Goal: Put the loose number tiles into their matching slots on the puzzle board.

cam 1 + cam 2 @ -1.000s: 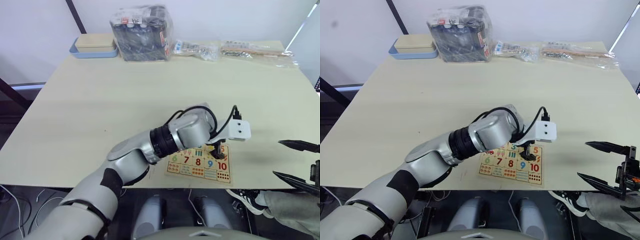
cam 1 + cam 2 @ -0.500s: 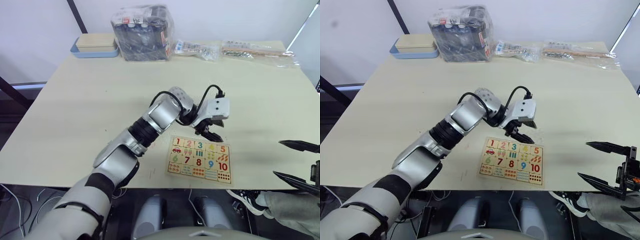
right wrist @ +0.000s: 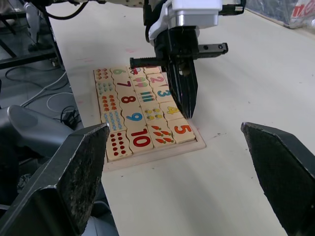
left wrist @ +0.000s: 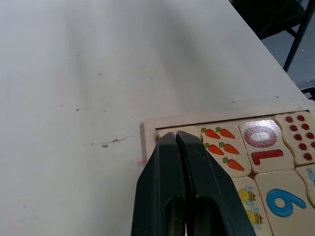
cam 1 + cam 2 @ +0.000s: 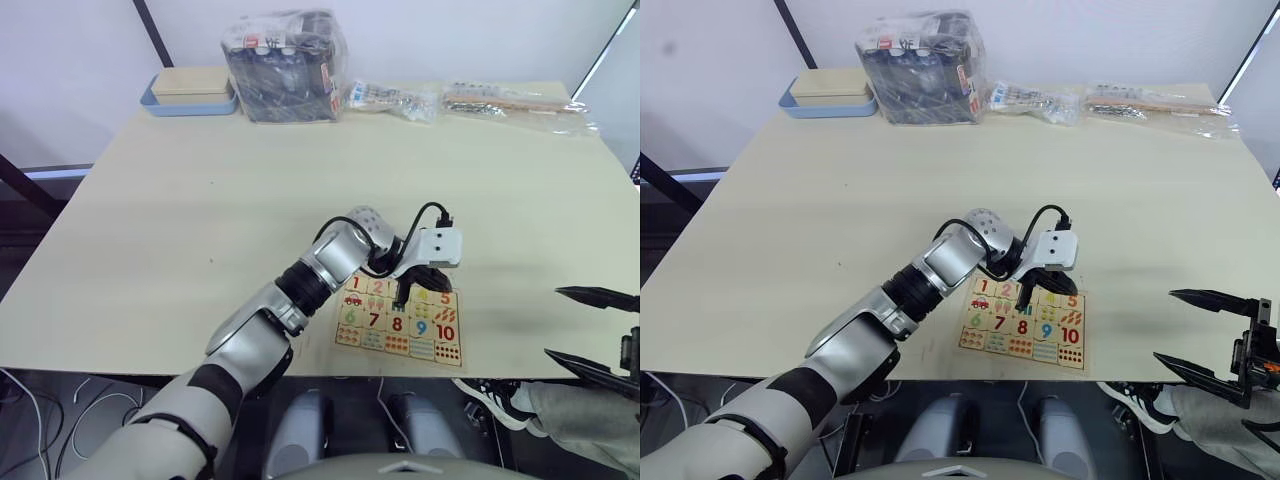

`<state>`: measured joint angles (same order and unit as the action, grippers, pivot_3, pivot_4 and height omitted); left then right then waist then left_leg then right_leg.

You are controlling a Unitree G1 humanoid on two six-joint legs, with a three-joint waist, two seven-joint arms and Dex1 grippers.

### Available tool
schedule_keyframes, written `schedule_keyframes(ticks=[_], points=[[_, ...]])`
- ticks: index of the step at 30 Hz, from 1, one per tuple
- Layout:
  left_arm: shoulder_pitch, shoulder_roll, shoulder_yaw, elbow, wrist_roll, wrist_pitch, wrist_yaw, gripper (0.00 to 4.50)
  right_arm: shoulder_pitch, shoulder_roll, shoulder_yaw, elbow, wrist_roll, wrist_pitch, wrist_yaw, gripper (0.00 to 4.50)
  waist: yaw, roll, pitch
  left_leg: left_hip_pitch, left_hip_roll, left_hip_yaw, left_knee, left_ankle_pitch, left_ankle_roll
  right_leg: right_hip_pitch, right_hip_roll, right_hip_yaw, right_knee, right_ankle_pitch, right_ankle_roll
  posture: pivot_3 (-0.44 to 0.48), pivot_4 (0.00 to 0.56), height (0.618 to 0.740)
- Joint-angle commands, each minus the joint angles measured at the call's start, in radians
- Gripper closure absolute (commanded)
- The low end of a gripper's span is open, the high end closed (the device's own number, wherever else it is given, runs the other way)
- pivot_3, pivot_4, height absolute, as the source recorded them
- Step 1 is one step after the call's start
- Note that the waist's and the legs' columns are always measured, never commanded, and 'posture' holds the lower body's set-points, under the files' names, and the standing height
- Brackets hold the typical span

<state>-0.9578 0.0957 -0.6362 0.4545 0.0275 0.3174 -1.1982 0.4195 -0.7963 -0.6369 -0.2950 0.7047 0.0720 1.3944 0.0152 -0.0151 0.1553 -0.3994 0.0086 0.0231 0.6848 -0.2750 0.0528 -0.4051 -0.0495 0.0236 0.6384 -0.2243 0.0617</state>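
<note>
Head views: your left gripper (image 5: 403, 294) hangs over the top row of the puzzle board (image 5: 399, 318), which lies near the table's (image 5: 200, 200) front edge. You can read the digits 1, 2 and 5 along the board's top row and 6, 7, 8, 9, 10 below, with counting pictures between and beneath; the gripper covers part of the top row. Your right gripper (image 5: 1212, 335) sits over the table's right front part, fingers wide apart and empty. At the far edge stand a blue tray with a beige box (image 5: 186, 92), a plastic-wrapped pack (image 5: 285, 65) whose printing is too small to read, and two clear bags (image 5: 392, 99) of small parts.

Left wrist view: here you see what the head views do not, namely that the two black fingers (image 4: 197, 187) are pressed together with nothing between them, tips resting at the board's corner slot. Beside them are a carrot tile, the red 10 and a blue 9.

Right wrist view: you get the far side of the board, with 2, 3, 4 and 5 (image 3: 181, 130) seated in their slots and the left gripper's closed tips just above the 4 and 5 tiles. Whether they touch the tiles cannot be told.
</note>
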Motion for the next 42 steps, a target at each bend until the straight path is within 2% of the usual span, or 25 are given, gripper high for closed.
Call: schedule_keyframes(ticks=[1,9,12,15,18,24,28,30,32,36,42], points=[[0.016,-0.016,-0.01,-0.006,0.026,-0.024,0.005,4.44,0.003,0.0,-0.032,-0.02,0.017,-0.003,-0.004,0.0,0.0,0.0,0.0,0.0,0.0,0.0,0.0,0.0,0.0,0.0,0.0,0.0,0.0,0.0,0.0,0.0,0.15,0.74],[0.068,-0.006,-0.077,0.059,0.132,-0.053,0.025,4.44,-0.005,-0.003,-0.018,-0.018,0.016,0.001,-0.006,0.0,0.002,0.0,-0.001,0.001,0.0,0.0,0.0,0.0,0.0,0.001,0.0,0.0,0.0,0.0,0.0,0.0,0.15,0.74],[0.09,-0.012,0.015,-0.007,0.058,-0.039,0.028,4.44,-0.01,-0.003,-0.015,-0.025,0.02,0.008,-0.009,0.0,0.0,0.0,-0.001,0.002,0.001,-0.001,0.0,0.0,0.0,0.002,0.0,0.0,0.0,-0.001,-0.001,0.0,0.15,0.74],[0.136,0.006,0.185,-0.218,-0.128,0.093,-0.006,4.44,-0.028,0.015,0.001,-0.044,0.032,0.019,-0.041,0.0,-0.003,0.0,-0.001,0.001,0.001,-0.001,0.0,0.0,0.0,0.001,0.0,-0.001,0.0,0.0,-0.001,0.0,0.15,0.74],[0.174,0.05,0.3,-0.364,-0.226,0.212,0.025,4.44,-0.055,0.041,0.031,-0.071,0.046,0.04,-0.09,0.0,-0.004,0.001,-0.001,0.0,0.002,-0.001,0.0,0.0,0.0,0.0,0.0,-0.001,0.002,0.0,0.0,0.0,0.15,0.74],[0.296,0.127,0.514,-0.586,-0.309,0.322,0.224,4.44,-0.165,0.093,0.139,-0.088,-0.023,0.083,-0.277,0.0,-0.005,0.002,-0.002,0.002,0.002,-0.001,0.0,0.0,0.0,0.001,-0.001,-0.001,0.002,0.0,0.0,0.0,0.15,0.74],[0.367,0.162,0.6,-0.683,-0.345,0.364,0.333,4.44,-0.214,0.085,0.191,-0.069,-0.053,0.101,-0.314,0.0,0.003,0.002,-0.002,0.001,0.002,-0.001,0.0,0.0,0.0,0.0,-0.002,-0.002,0.003,0.0,0.0,0.0,0.15,0.74],[0.432,0.218,0.658,-0.749,-0.36,0.397,0.366,4.44,-0.288,0.081,0.246,-0.038,-0.074,0.116,-0.334,0.0,0.001,0.001,-0.002,0.001,0.001,-0.002,0.0,0.0,0.0,0.001,-0.003,-0.003,0.003,0.0,0.0,0.0,0.15,0.74],[0.521,0.279,0.718,-0.816,-0.396,0.435,0.373,4.44,-0.358,0.066,0.297,-0.009,-0.055,0.171,-0.32,0.0,-0.009,0.002,-0.002,0.002,0.001,-0.001,0.0,0.0,0.0,0.001,-0.003,-0.002,0.003,0.0,0.0,0.0,0.15,0.74],[0.676,0.381,0.772,-0.904,-0.433,0.451,0.378,4.44,-0.456,0.055,0.347,0.061,-0.052,0.172,-0.254,0.0,-0.015,0.001,-0.002,0.003,0.002,-0.001,-0.001,0.0,0.0,0.001,-0.003,-0.002,0.003,0.0,-0.001,0.0,0.15,0.74],[0.865,0.467,0.902,-0.951,-0.531,0.447,0.354,4.44,-0.522,0.059,0.38,0.159,-0.073,0.126,-0.177,0.0,0.003,0.001,-0.002,0.003,0.001,-0.001,-0.001,0.0,0.0,0.001,-0.005,-0.004,0.003,-0.002,-0.004,0.0,0.15,0.74]])
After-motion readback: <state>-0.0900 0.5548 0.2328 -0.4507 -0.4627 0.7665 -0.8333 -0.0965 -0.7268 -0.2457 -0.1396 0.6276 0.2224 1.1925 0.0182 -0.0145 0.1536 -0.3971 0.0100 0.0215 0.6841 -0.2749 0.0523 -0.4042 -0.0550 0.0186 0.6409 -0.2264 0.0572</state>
